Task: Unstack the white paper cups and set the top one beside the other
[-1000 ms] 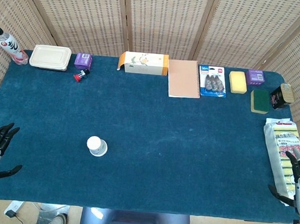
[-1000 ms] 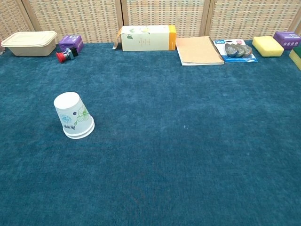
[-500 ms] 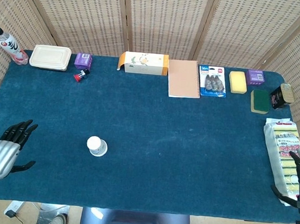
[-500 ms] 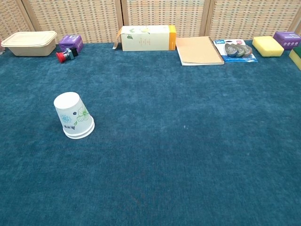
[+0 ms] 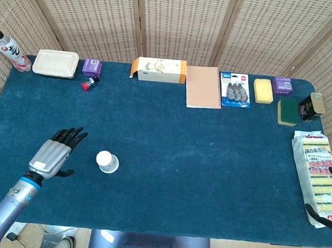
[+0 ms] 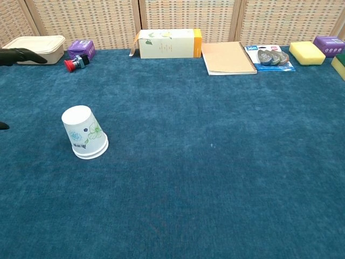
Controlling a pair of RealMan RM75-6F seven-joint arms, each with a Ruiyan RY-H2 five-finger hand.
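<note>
White paper cups [image 6: 84, 133], nested and mouth-down, stand on the blue-covered table [image 6: 215, 162] toward its left edge; dark fingertips [image 6: 19, 56] of the left hand enter at that edge, holding nothing, well apart from the cups; along the far edge lie a beige container [image 6: 33, 49], a long carton [image 6: 167, 43], a notebook [image 6: 228, 58] and a yellow sponge [image 6: 306, 53].

Blue table cloth [image 5: 209, 162] looking like matt, fuzzy felt, slightly mottled nap. Stacked paper cups [image 6: 83, 132] showing smooth white paper with faint sheen, printed flowers on side. Left hand [image 5: 53, 154] showing brushed silvery metal back, fingers [image 5: 68, 135] looking matt black plastic or rubber. Screen panels [image 5: 185, 22] behind looking like coarse woven cane in pale wood frames. Notebook [image 5: 203, 87] wearing matt tan card cover. Sponge pack [image 5: 315, 170] shining in glossy clear plastic wrap.
</note>
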